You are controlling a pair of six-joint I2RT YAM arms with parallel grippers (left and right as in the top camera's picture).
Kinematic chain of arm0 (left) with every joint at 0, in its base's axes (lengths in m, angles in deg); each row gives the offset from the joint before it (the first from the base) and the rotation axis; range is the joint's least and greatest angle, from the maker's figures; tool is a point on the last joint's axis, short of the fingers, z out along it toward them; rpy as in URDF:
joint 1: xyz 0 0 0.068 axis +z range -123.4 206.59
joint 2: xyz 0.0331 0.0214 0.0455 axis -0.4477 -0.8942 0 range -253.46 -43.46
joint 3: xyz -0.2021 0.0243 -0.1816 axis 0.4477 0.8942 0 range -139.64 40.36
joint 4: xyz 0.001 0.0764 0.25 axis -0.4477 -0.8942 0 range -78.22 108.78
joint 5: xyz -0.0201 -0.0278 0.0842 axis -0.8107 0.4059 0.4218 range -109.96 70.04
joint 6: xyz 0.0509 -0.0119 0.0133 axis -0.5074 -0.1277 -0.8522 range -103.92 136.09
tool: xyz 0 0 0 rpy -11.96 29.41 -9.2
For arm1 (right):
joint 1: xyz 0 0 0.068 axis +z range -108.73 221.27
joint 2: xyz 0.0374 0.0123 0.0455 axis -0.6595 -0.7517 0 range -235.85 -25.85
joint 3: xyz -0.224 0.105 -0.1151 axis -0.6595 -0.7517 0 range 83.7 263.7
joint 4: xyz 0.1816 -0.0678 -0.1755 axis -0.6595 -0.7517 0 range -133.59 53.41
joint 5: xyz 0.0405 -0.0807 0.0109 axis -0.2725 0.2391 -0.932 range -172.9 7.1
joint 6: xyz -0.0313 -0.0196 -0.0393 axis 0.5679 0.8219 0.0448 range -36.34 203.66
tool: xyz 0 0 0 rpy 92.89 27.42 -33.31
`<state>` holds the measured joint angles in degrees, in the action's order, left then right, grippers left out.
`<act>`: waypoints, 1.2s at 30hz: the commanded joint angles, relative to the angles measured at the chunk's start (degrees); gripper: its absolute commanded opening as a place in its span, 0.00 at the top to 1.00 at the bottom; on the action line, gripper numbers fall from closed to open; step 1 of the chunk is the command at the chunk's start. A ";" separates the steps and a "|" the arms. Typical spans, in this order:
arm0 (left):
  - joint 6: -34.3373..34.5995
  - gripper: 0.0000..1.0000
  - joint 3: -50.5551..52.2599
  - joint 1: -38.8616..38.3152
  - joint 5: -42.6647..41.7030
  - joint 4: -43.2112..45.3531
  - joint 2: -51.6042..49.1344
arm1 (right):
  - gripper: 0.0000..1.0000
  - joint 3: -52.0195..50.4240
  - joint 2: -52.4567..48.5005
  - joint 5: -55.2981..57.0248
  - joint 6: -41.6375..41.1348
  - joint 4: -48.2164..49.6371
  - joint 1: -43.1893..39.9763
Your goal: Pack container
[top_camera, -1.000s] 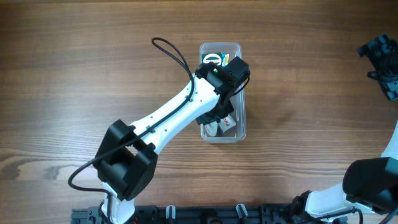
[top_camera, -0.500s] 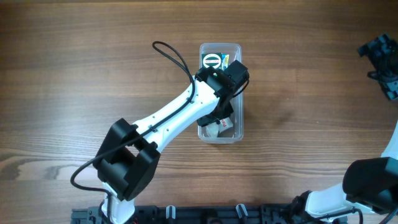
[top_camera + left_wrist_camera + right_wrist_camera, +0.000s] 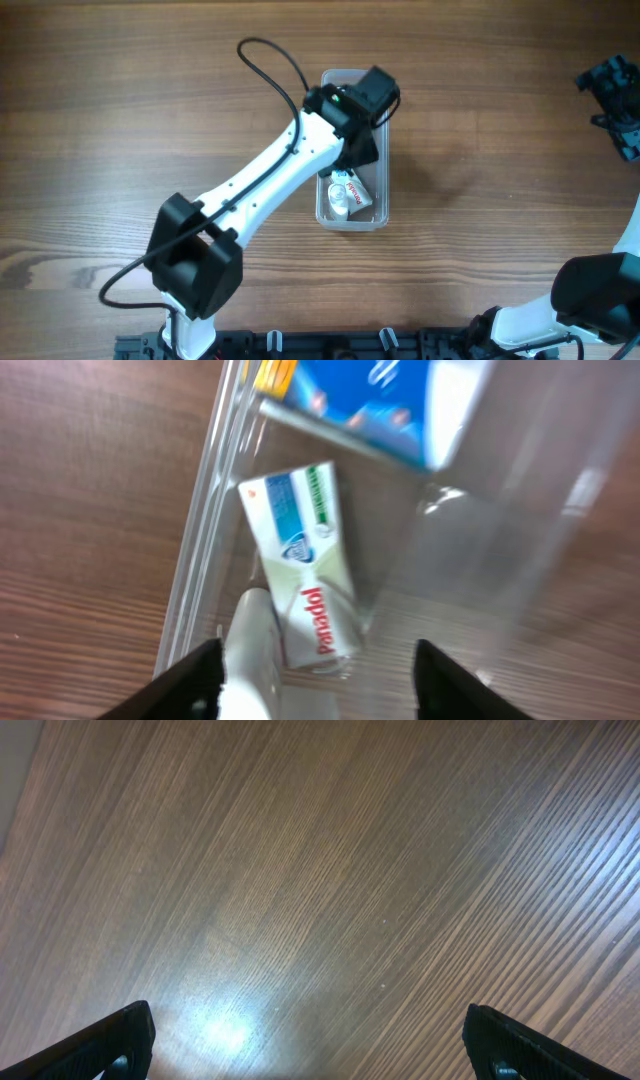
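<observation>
Container (image 3: 384, 195) we are judging light, thin-walled, slippery, best gripped at its rim; left hand (image 3: 318, 670) is hovering released above it.

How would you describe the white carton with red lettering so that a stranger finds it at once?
On the wooden table, find the long clear container. In its end nearer the robot's base lies the white carton, beside a rounded white item; unlike the blue box, it bears red lettering.
</observation>
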<state>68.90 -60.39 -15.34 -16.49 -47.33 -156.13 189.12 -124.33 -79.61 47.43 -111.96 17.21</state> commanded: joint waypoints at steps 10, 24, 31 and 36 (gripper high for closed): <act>-9.18 0.25 -6.67 5.09 4.61 -24.06 28.09 | 0.00 -0.13 -0.81 0.98 -0.87 0.17 0.09; -9.16 0.00 -6.36 2.82 1.97 -29.88 41.72 | 0.00 -0.13 -0.81 0.98 -0.85 0.17 0.09; -28.76 0.00 0.94 -0.46 2.36 -22.84 40.85 | 0.00 -0.11 -0.81 0.98 -0.85 0.17 0.09; -34.67 0.00 20.63 0.02 0.61 -5.86 49.37 | 0.00 -0.13 -0.81 0.98 -0.85 0.17 0.09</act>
<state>41.97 -49.46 -15.45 -13.96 -59.96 -112.89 189.12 -124.33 -79.59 47.45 -111.92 17.21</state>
